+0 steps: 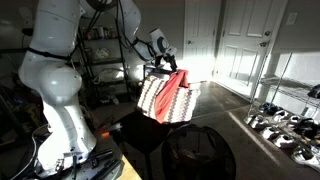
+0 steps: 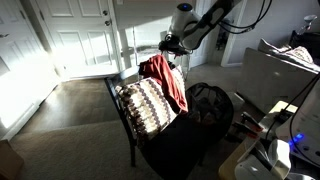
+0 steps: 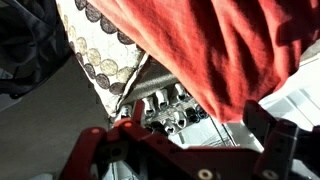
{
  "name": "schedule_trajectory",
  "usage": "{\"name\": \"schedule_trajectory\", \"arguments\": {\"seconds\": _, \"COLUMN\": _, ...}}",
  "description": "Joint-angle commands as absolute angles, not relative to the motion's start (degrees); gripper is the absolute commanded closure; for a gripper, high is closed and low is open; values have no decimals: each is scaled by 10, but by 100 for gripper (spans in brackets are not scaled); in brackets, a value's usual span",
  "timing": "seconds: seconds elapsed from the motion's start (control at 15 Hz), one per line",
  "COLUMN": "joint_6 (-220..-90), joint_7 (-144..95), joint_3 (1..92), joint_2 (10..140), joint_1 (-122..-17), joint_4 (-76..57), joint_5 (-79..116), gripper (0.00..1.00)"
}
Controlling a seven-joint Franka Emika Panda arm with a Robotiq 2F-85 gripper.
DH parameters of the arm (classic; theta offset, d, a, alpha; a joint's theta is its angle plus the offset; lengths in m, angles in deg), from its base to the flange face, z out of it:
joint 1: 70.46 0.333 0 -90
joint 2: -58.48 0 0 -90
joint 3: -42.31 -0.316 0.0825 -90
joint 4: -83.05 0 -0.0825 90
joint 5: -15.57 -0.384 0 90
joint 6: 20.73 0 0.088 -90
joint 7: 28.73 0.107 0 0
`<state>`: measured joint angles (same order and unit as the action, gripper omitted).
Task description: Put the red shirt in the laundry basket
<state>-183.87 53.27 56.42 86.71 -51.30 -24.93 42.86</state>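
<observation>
Entry: red shirt (image 1: 177, 94) | lying draped over the patterned pillow on the chair, hanging down its side | gripper (image 1: 161, 55) hovering just above, jaws standing apart, holding nothing | step: apparently reaching to grasp it | next: probably tucking the cloth into the laundry basket

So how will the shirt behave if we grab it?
Likely floppy: the shirt hangs in soft folds down the pillow. Probably light, since the pillow shows no sag under it. It might slide off when nudged, because much of it seems to hang over the pillow's edge.
</observation>
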Motion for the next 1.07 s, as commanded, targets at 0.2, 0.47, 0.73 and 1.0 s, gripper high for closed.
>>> {"name": "schedule_trajectory", "arguments": {"seconds": 0.2, "joint_6": -1822, "joint_7": 639, "joint_3": 661, "joint_2": 990, "joint_1": -440, "joint_4": -114, "joint_5": 441, "gripper": 0}}
{"name": "schedule_trajectory", "arguments": {"seconds": 0.47, "joint_6": -1803, "joint_7": 654, "joint_3": 670, "joint_2": 996, "joint_1": -440, "joint_4": -97, "joint_5": 431, "gripper": 0}}
{"name": "schedule_trajectory", "arguments": {"seconds": 0.73, "joint_6": -1792, "joint_7": 634, "joint_3": 642, "joint_2": 970, "joint_1": -457, "joint_4": -111, "joint_5": 407, "gripper": 0}}
{"name": "schedule_trajectory", "arguments": {"seconds": 1.0, "joint_6": -1779, "joint_7": 609, "joint_3": 596, "joint_2": 947, "joint_1": -478, "joint_4": -124, "joint_5": 371, "gripper": 0}}
